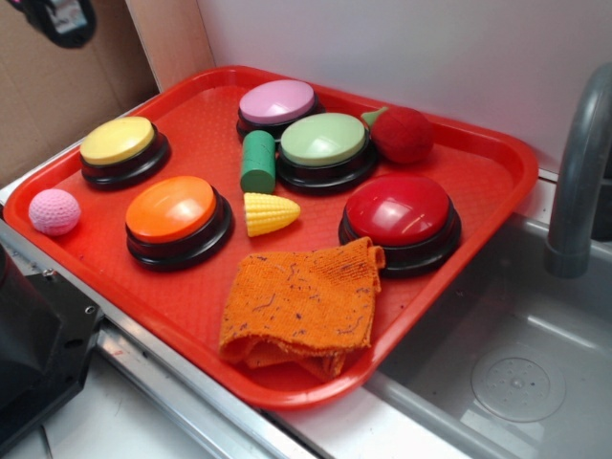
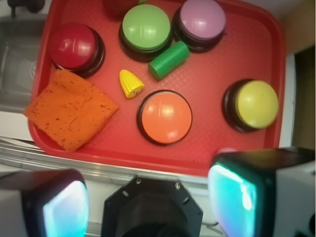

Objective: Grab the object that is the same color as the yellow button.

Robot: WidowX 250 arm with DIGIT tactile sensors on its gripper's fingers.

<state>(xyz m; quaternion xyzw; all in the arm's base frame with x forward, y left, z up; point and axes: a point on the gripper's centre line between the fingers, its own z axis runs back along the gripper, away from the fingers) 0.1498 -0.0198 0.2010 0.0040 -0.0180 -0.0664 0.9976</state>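
The object, a small yellow toy corn cob, lies on the red tray between the orange button and the green cylinder. The yellow button stands at the tray's left side in the exterior view. In the wrist view my gripper hangs high above the tray's near edge, well apart from the corn. It is open, its two pads wide apart with nothing between them. Only a dark piece of the arm shows in the exterior view's top left corner.
On the tray are orange, green, purple and red buttons, a green cylinder, a red knitted fruit, a pink ball and an orange cloth. A sink and faucet lie right.
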